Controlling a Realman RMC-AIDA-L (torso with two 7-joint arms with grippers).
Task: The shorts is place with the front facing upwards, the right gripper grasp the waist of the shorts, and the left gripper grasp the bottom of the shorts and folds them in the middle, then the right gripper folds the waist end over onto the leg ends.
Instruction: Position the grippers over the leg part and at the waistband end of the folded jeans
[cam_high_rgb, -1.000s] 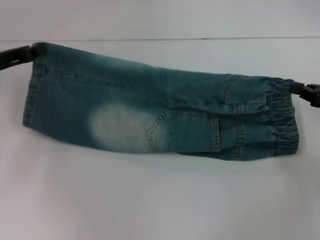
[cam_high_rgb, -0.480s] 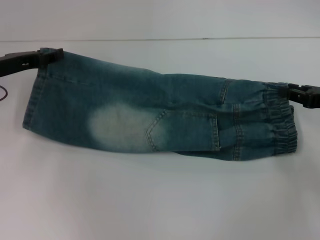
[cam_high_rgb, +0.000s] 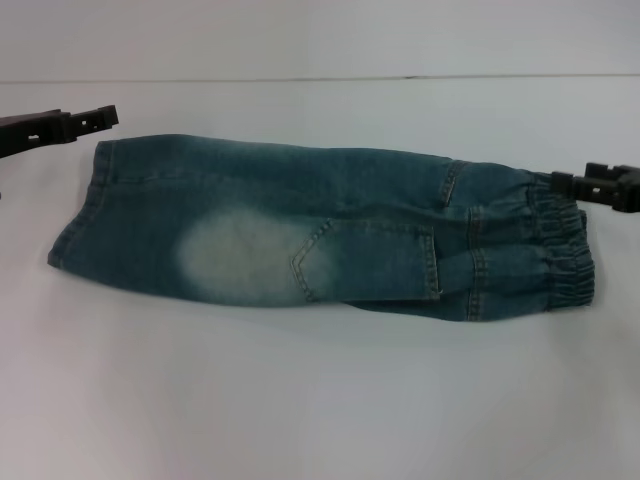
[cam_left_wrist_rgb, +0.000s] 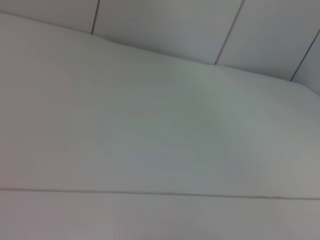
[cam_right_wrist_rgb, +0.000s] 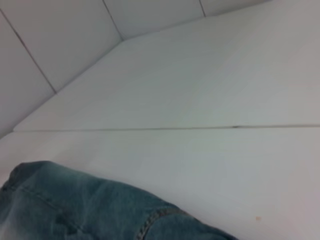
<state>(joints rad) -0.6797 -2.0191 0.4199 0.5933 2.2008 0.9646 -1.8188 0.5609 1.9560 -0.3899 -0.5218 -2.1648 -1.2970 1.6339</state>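
The faded blue denim shorts are lying flat across the white desk, already doubled lengthwise, leg hems toward the robot's left, elastic waistband toward its right. So the first fold looks done; the waist-over-legs fold isn't. The left claw sits just off the hem corner, not touching any fabric, and it's open. The right claw is right at the waistband's far corner; it's opening, not gripping. Nothing else around, nothing in the way.
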